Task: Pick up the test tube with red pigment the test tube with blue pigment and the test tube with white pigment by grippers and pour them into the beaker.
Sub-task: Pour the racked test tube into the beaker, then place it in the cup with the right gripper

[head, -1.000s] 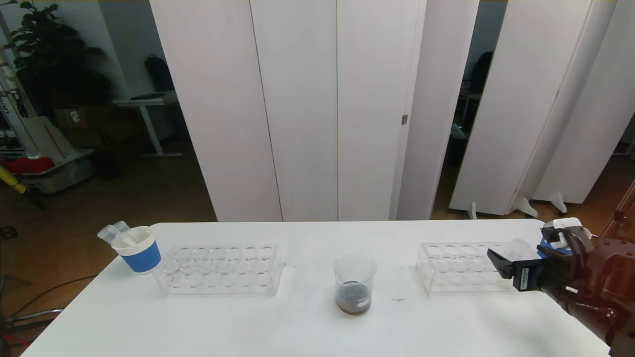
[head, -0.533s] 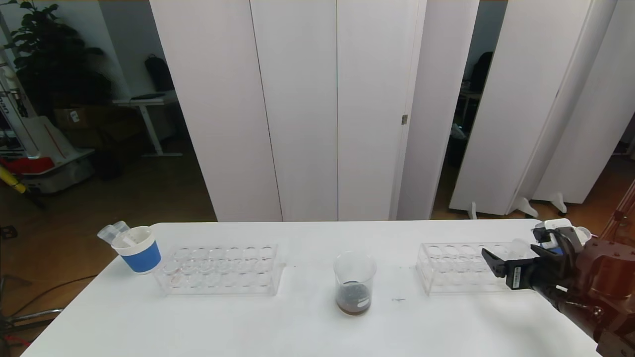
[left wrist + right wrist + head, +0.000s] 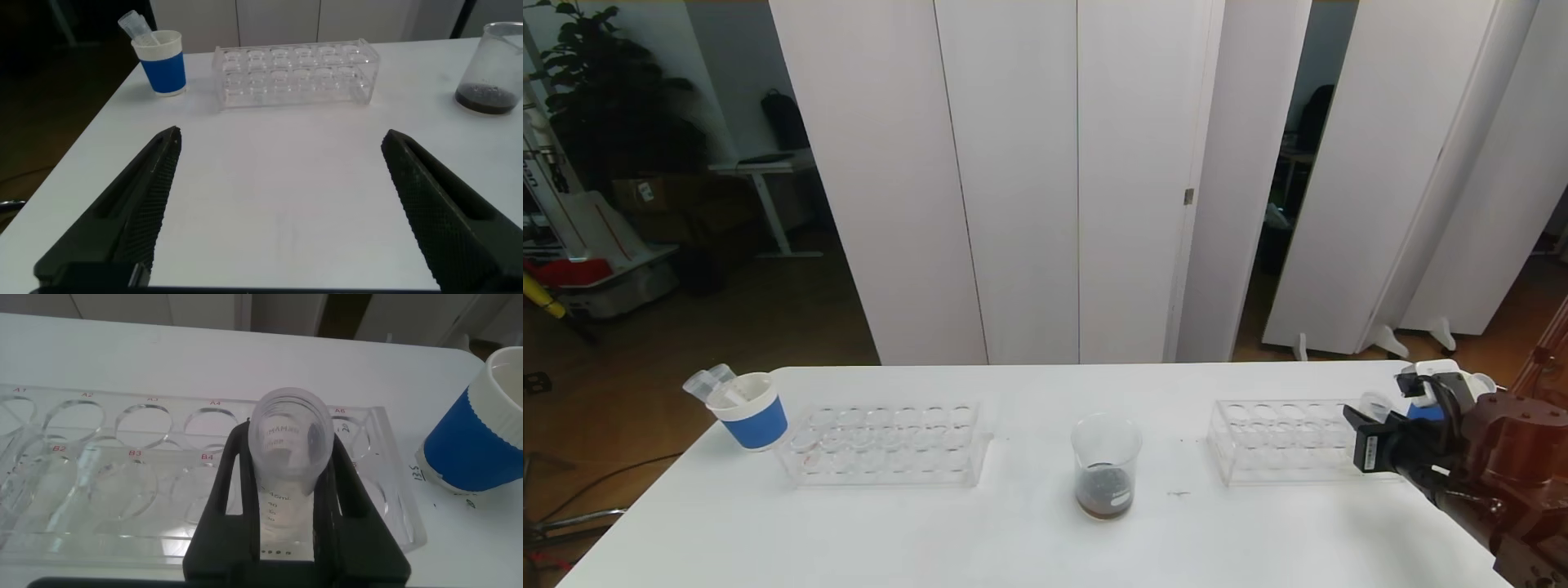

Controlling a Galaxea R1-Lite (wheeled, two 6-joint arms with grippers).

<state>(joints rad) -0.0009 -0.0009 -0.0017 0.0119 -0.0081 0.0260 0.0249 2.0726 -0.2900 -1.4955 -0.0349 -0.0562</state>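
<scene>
My right gripper [image 3: 288, 461] is shut on the test tube with white pigment [image 3: 290, 433], a clear graduated tube standing in the right rack [image 3: 122, 457]; the jaws hide its liquid. The head view shows this gripper [image 3: 1364, 418] at the rack's right end [image 3: 1282, 441], with the tube's top [image 3: 1374, 404] just above the fingers. In the middle of the table is the beaker [image 3: 1106, 465], holding dark brown liquid. My left gripper [image 3: 282, 151] hangs open over bare table, nothing between its fingers, with the beaker [image 3: 494, 65] off to one side. The test tubes with red and blue pigment are out of view.
A second clear rack [image 3: 886, 445] stands left of the beaker. Beside it is a blue-and-white paper cup [image 3: 752, 412] holding clear tubes. Another blue-and-white cup [image 3: 482, 433] sits just past the right rack, near the table's right edge.
The right gripper's jaws have closed on the tube in the right rack after standing open around it. The left gripper has stayed open.
</scene>
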